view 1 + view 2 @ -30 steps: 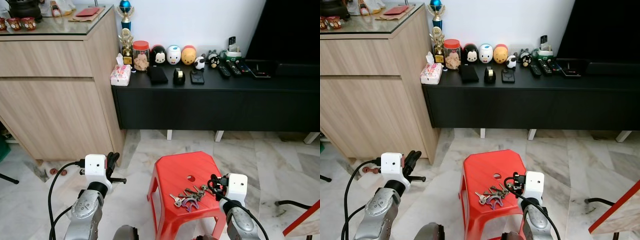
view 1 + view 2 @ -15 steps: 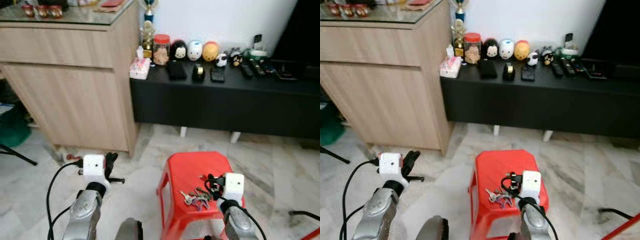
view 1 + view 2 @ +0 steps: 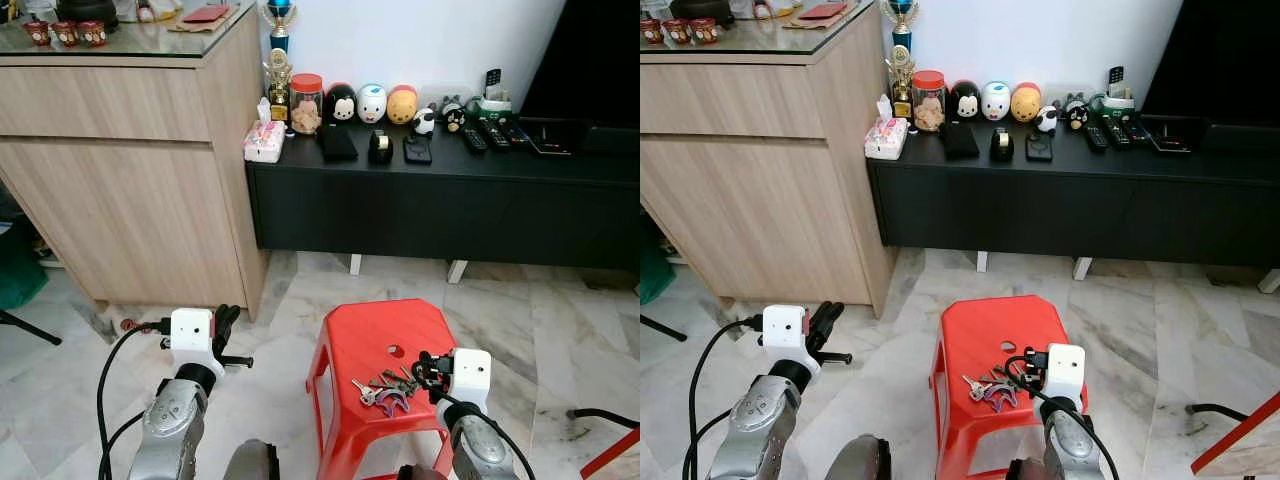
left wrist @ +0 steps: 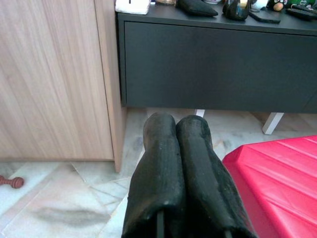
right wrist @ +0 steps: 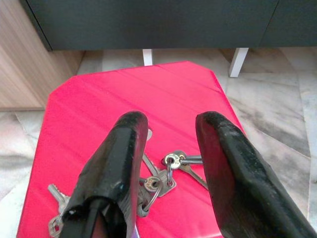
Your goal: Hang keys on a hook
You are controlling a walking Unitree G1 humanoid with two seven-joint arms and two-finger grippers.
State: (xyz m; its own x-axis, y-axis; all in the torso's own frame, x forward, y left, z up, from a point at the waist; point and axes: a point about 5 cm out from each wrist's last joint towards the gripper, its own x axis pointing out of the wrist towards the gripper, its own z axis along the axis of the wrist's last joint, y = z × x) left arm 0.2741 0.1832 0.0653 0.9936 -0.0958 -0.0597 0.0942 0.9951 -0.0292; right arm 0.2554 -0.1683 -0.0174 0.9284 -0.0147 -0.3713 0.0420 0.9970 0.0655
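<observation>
my right tool (image 5: pixel 166 163) hangs with its fingers spread wide just over the keys (image 3: pixel 383 391) on the red stool (image 3: pixel 352 336), the bunch at about nine o'clock from it in the head view, stretched nine-to-three, far nearer than my pinched-shut left tool (image 4: pixel 177 148).

Each of the robot's two silver-grey metal arms ends in a white, boxy wrist block with a small dark dot on its face, and a black cable loops from each block back along the arm. The left claw (image 4: pixel 178 163) has two long black fingers with a rough, matte, finely ribbed skin and rounded tips. The right claw (image 5: pixel 166 148) is made the same way, with thick black fingers (image 5: pixel 225 173) that widen toward the base, and a dark rounded part of the body sits low between the arms.
</observation>
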